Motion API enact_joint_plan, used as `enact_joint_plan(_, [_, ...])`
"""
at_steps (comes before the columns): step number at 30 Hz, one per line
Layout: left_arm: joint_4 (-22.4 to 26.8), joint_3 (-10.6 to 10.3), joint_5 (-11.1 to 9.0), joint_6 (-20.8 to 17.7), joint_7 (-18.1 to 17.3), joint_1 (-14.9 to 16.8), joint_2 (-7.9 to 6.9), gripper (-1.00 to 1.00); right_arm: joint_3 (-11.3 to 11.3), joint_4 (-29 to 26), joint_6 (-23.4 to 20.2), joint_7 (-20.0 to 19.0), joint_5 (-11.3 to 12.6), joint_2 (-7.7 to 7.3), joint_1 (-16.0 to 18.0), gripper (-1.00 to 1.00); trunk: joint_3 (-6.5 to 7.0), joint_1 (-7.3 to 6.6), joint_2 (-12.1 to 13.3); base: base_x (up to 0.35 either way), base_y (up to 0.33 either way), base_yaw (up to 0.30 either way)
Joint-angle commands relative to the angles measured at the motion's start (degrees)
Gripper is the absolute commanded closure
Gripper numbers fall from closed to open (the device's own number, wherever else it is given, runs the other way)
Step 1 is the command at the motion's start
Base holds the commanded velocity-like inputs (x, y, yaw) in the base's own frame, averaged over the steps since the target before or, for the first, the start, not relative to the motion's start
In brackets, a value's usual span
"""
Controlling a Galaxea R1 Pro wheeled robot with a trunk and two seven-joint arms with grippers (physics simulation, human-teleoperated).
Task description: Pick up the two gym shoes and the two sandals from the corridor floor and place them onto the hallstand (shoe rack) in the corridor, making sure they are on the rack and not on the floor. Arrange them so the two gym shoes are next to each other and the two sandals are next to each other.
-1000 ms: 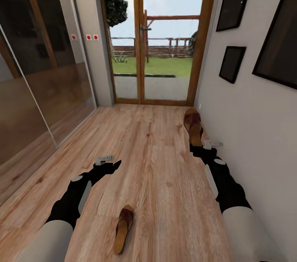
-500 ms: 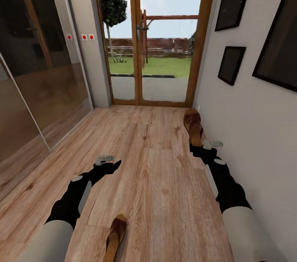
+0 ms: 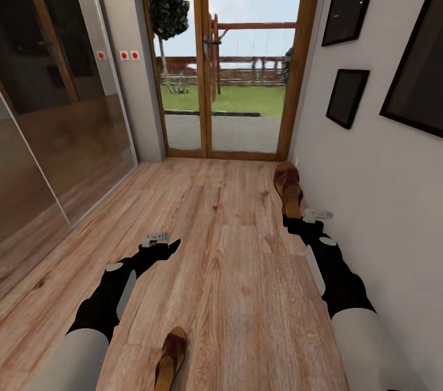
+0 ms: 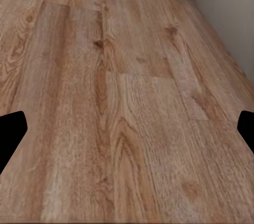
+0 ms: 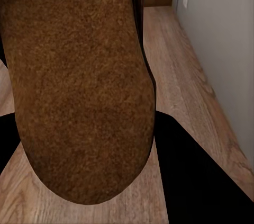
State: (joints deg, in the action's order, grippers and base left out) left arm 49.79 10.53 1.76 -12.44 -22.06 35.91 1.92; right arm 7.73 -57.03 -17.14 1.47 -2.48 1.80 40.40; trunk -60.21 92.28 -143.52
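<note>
The head view looks forward and down along the corridor floor [image 3: 227, 243] toward the glass door [image 3: 237, 58]. Both wrist views sit low and near those planks; the right one faces a sandal [image 5: 79, 81] close up.

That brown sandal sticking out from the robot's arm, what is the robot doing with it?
The robot's right tool is gripping one brown leather sandal, holding it out in front, close to the white wall. Its left tool hangs open with nothing in it. The other brown sandal lies on the wood plank floor near the robot. Ahead is a glass door to a garden.
</note>
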Motion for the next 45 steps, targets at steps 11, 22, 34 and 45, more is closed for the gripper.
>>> enact_joint_plan(11, [-4.1, 0.5, 0.4, 5.4, -0.3, 0.0, -0.07, -1.00, 0.1, -0.1, -0.4, 0.0, 0.2, -0.03, 0.0, 1.00, -0.14, -0.01, 0.0, 0.000, 0.000, 0.000])
enact_joint_plan(22, [-18.7, 0.7, 0.5, 16.1, -0.2, -0.1, -1.07, -1.00, 0.1, -0.1, -0.4, 0.0, 0.3, -0.13, 0.0, 1.00, -0.98, -0.01, 0.0, 0.000, 0.000, 0.050])
enact_joint_plan(34, [-21.1, 0.6, 0.4, 18.2, -0.2, 0.0, -2.15, -1.00, 0.1, -5.1, -0.4, 0.0, 0.4, 0.02, 0.0, 1.00, -2.08, 0.04, -0.1, 0.000, 0.000, 0.038])
enact_joint_plan(45, [-23.2, 0.5, 0.4, 18.4, -0.3, 0.0, -2.04, -1.00, 0.2, -5.3, -0.4, 0.0, 0.4, -0.04, 0.0, 1.00, -5.46, 0.32, -0.2, 0.000, 0.000, 0.000])
